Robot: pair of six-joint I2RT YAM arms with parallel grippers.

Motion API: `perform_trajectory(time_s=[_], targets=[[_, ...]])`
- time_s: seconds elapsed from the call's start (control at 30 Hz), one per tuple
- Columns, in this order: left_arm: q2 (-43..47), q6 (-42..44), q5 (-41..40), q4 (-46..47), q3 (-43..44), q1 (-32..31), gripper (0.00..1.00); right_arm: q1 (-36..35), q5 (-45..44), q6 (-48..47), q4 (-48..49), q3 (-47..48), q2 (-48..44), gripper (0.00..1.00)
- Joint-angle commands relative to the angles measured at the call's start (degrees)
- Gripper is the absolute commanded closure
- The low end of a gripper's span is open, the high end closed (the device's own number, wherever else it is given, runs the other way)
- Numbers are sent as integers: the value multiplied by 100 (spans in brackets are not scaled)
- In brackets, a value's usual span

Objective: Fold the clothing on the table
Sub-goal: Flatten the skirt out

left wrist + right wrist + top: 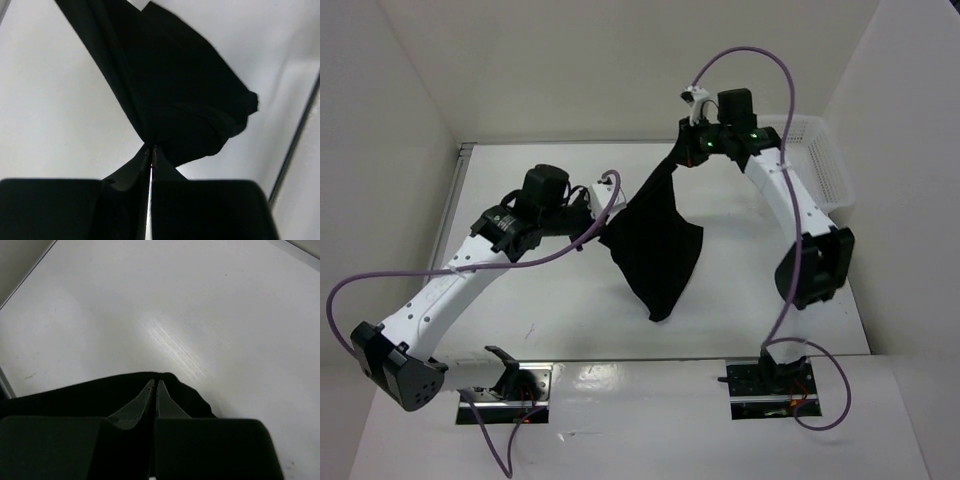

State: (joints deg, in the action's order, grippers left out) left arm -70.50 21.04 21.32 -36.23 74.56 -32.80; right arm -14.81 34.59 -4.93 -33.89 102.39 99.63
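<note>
Overhead, the clothing [655,245], plain black with no print or lettering that can be read, hangs stretched between the two arms above the middle of the tabletop [740,300]. The right tool [692,152] is clenched on one upper corner, raised high toward the far edge. The left tool [604,228] is clenched on another corner, lower and closer to the centre. From that slanted top edge the fabric drapes down into a narrowing point toward the near edge; whether its tip touches the tabletop cannot be told. In the left wrist view the fingers [159,159] are pressed together on a bunched fold, and the rest of the cloth fans away from them over the white surface. In the right wrist view the fingers [165,401] meet tightly over a dark hem, with bare tabletop beyond. A white mesh basket [825,160] sits at the far right corner, apart from the cloth. Purple cables [760,55] loop from both arms.
</note>
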Motion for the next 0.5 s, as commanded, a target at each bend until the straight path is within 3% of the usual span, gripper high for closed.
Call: perform_trajectory(time_s=[0.0, 0.17, 0.27, 0.47], targets=[[1, 94, -66, 493, -47, 378, 100, -119, -233, 9, -98, 1304, 1043, 100], [-52, 146, -567, 793, -495, 932, 100, -381, -295, 9, -942, 3521, 2830, 100], [-192, 198, -280, 863, -767, 1529, 100, -558, -409, -52, -1943, 5663, 4218, 100], [-648, 410, 320, 749, -944, 2962, 100, -1006, -752, -61, -1709, 6485, 5003, 100]])
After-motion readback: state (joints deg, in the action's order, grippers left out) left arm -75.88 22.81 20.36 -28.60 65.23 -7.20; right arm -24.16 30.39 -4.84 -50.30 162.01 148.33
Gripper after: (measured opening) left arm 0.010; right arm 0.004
